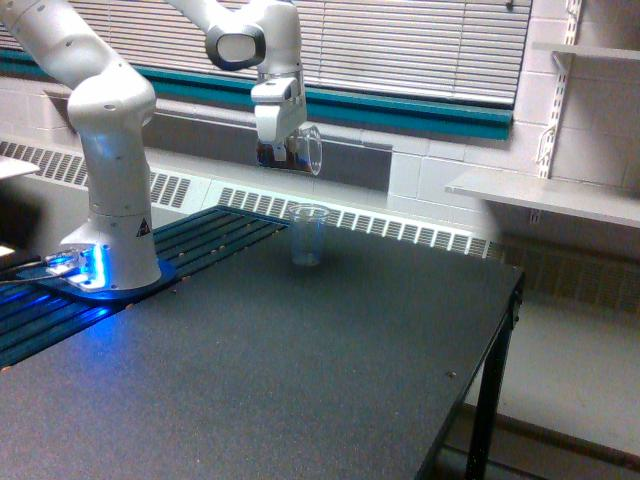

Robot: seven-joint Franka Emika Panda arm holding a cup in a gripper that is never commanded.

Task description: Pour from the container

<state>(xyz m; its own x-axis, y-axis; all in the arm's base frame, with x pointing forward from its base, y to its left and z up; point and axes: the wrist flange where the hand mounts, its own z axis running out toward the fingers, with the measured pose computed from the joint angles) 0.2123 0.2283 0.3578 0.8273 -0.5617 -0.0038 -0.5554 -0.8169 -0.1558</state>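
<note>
Lighting evenly and softly from above, glowing blue around the robot base [108,262], spilling across the dark table [300,380] beside it; blurring slightly overall, casting only faint shadows.

The gripper [283,152] holds the container [307,150] tipped on its side, mouth toward the exterior view's right, high above the dark bench [300,370]. A taller clear cup [308,235] stands upright on the bench, below it.
</note>
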